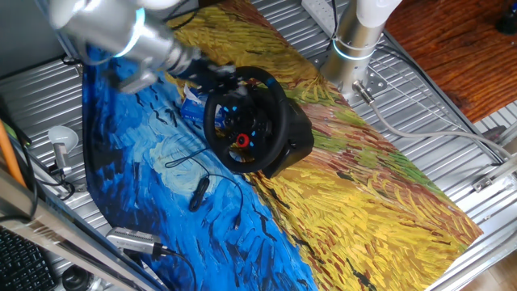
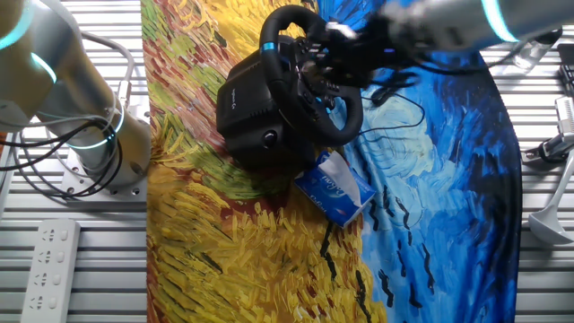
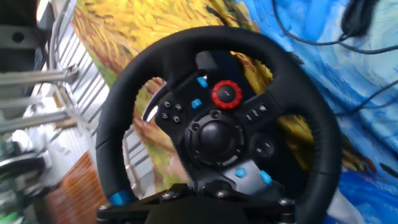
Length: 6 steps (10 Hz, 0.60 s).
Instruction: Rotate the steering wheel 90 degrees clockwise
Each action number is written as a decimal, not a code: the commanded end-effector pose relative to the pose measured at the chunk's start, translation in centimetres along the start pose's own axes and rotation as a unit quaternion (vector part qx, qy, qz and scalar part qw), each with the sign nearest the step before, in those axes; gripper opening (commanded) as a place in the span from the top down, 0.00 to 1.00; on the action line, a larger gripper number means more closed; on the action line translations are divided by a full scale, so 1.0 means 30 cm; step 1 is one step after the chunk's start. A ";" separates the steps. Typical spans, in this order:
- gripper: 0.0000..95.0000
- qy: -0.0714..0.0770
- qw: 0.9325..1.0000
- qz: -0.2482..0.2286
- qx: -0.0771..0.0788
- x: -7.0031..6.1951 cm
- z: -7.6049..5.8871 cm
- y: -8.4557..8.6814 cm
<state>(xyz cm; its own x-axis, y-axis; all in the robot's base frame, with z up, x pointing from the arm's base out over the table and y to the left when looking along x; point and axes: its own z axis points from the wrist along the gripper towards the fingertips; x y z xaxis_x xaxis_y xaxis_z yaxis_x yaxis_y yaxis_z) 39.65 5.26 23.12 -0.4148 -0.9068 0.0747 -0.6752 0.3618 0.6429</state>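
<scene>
Pincer (image 1: 216, 74) at steering wheel (image 1: 245, 120) rim, grip state unclear, blurred.

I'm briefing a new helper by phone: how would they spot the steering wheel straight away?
Look at the painted cloth on the table, blue on one side and yellow on the other. Where the colours meet stands the steering wheel on a bulky black base. Unlike the blue tissue box and thin black cable nearby, it is a thick black ring with a red knob.
</scene>
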 end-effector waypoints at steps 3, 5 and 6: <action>0.40 0.029 0.999 -0.030 -0.009 -0.021 -0.033 0.091; 0.40 0.035 0.999 -0.031 -0.018 -0.026 -0.042 0.128; 0.40 0.038 0.998 -0.041 -0.021 -0.023 -0.038 0.148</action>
<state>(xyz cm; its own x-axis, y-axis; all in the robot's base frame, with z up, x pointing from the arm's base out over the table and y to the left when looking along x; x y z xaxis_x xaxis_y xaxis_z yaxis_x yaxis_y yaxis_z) 37.45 7.22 26.78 -0.3131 -0.9455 0.0896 -0.6778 0.2885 0.6762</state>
